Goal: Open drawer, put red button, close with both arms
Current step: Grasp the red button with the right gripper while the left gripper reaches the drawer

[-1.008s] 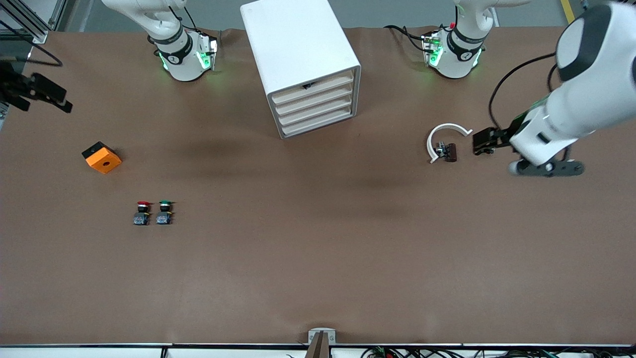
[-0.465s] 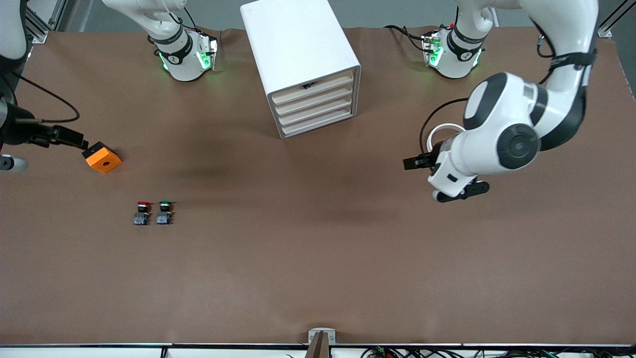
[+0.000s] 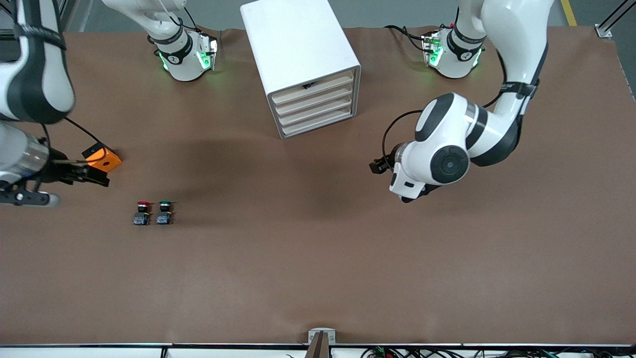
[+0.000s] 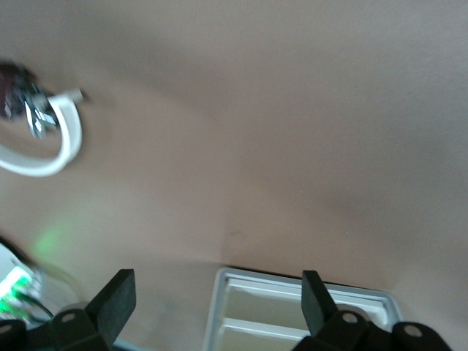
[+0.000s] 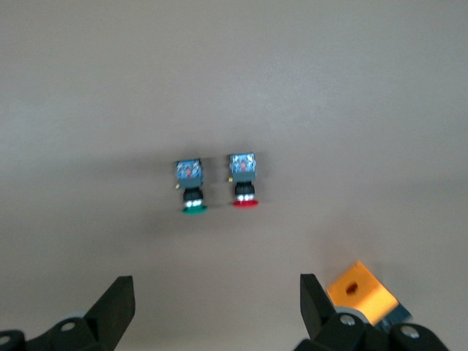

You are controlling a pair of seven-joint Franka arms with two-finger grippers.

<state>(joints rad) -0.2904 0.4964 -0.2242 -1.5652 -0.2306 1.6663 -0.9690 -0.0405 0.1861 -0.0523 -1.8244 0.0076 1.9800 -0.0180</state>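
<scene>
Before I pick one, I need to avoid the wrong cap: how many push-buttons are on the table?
2. The red button lies beside the green button, which is nearer the drawer cabinet.

No readable text, labels, brand names, numbers or signs appear in any view. Small dark marks on the black bands of the two arm bases are visible but cannot be made out as characters.

The brown table carries a white drawer cabinet, orange block, red button, green-capped button.
</scene>
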